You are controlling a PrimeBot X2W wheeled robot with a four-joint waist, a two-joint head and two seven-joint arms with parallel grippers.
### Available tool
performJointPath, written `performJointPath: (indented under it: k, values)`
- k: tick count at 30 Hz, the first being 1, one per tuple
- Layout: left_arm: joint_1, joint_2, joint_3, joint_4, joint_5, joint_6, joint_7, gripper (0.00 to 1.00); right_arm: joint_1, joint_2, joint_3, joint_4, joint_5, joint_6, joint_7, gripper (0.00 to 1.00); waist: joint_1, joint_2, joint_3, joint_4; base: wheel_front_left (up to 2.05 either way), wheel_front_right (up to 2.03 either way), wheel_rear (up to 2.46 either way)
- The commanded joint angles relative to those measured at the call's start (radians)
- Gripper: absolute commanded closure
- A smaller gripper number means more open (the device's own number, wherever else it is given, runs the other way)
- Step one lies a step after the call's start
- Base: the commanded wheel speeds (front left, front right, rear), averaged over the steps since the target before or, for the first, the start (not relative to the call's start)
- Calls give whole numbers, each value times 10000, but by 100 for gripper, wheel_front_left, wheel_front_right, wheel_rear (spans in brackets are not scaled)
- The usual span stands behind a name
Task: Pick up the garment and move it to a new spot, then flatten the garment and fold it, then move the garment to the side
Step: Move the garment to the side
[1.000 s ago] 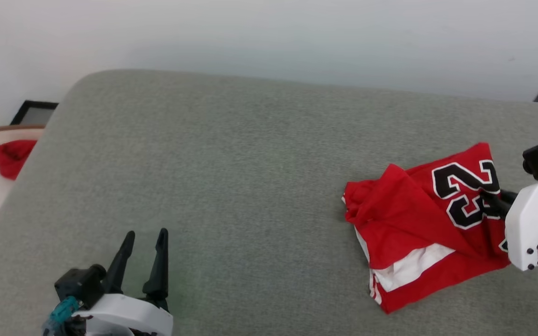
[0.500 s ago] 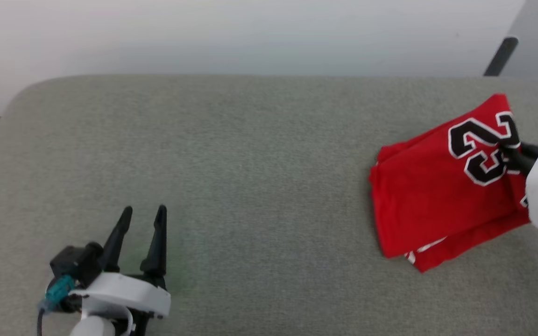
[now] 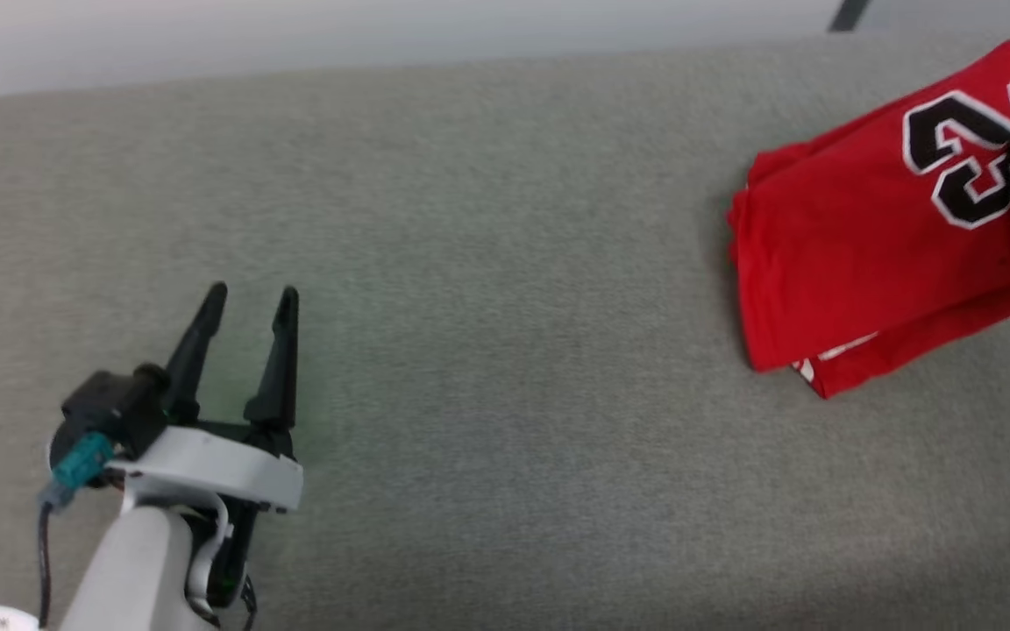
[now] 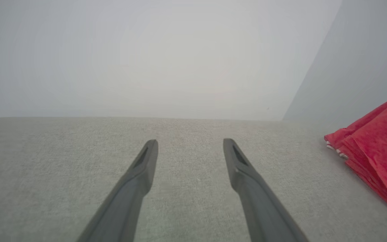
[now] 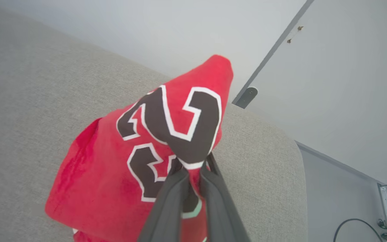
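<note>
Held folded, partly lifted, at the far right of the grey cushion (image 3: pixel 505 263): garment (image 3: pixel 856 263), red, "23" uppermost. Right gripper (image 5: pixel 193 169): jaws clamped on the cloth at the numerals, plain in the right wrist view. Left gripper (image 3: pixel 249 298): jaws apart, empty, near left; head view places it well apart from the garment.

**Free room:** grey fabric surface (image 3: pixel 505 263) – bare from the left edge of the frame through the centre to the lower right, open to passage throughout.
**Obstacle, lower left:** left tool (image 3: pixel 252 291), fingers spread, low over the fabric, nothing between them.
**Obstacle, upper right:** garment (image 3: pixel 856 237), folded in layers, with the right tool (image 5: pixel 195 169) clamped on its edge at the frame's right border.
**Free strip:** bare fabric between the garment and the bottom edge.
**Boundary:** wall (image 4: pixel 146 60) closes the far side, along the top of the frame.
</note>
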Motion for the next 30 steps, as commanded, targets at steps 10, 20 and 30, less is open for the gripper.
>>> performJointPath:
  k: [10,20,30]
  values:
    - [-875,496,-96,-374,205,1,293,0,-1343,-369,963,1624,315,-11,-1511,100,0,0,1478,-1361,0,0,0]
    - [-1339,729,-314,-733,334,41,611,0,-2421,-672,1756,3381,108,-11,-2695,100,0,0,2118,-1805,0,0,0]
    - [-1619,917,-444,-994,343,60,802,0,-3312,-683,2406,5202,-487,-11,-3423,100,0,0,2676,-1999,0,0,0]
